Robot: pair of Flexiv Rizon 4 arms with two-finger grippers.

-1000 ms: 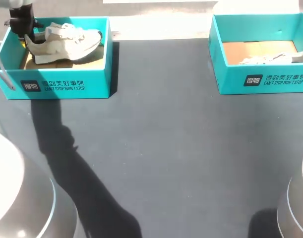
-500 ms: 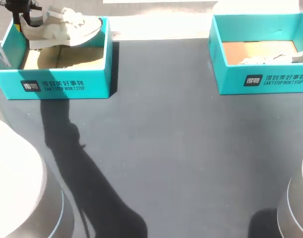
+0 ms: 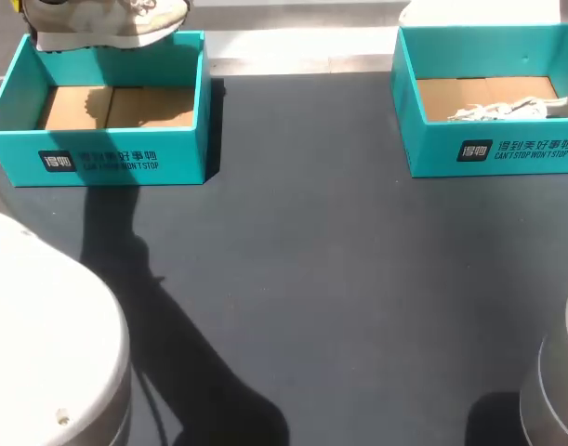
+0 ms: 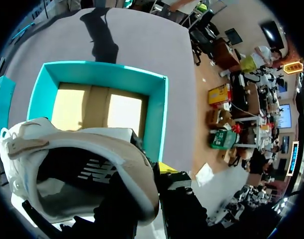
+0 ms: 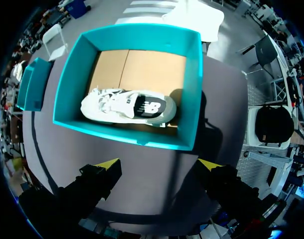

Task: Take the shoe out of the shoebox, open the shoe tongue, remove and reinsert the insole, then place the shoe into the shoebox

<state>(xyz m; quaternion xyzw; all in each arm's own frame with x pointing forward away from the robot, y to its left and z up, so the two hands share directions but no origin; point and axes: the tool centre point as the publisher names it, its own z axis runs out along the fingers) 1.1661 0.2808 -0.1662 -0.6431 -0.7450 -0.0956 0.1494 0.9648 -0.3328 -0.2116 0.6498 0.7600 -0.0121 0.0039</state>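
A beige and white shoe (image 3: 107,19) hangs above the far wall of the left teal shoebox (image 3: 107,158), whose cardboard floor lies bare. In the left wrist view my left gripper (image 4: 148,174) is shut on the heel collar of this shoe (image 4: 77,164), one yellow-tipped finger (image 4: 164,167) outside and the other hidden inside. The box (image 4: 161,114) lies below it. My right gripper (image 5: 159,167) is open above the near side of the right shoebox (image 5: 122,134), nothing between its fingers. A second white shoe (image 5: 127,107) stands on its sole in that box.
The two teal boxes stand at the far corners of the dark table (image 3: 302,260), the right shoebox (image 3: 493,153) with its shoe (image 3: 507,110) partly in sight. My left arm (image 3: 42,334) fills the near left corner and my right arm (image 3: 553,381) the near right.
My left gripper has lifted the shoe up out of the left box, which is now bare inside. The right arm has kept still.
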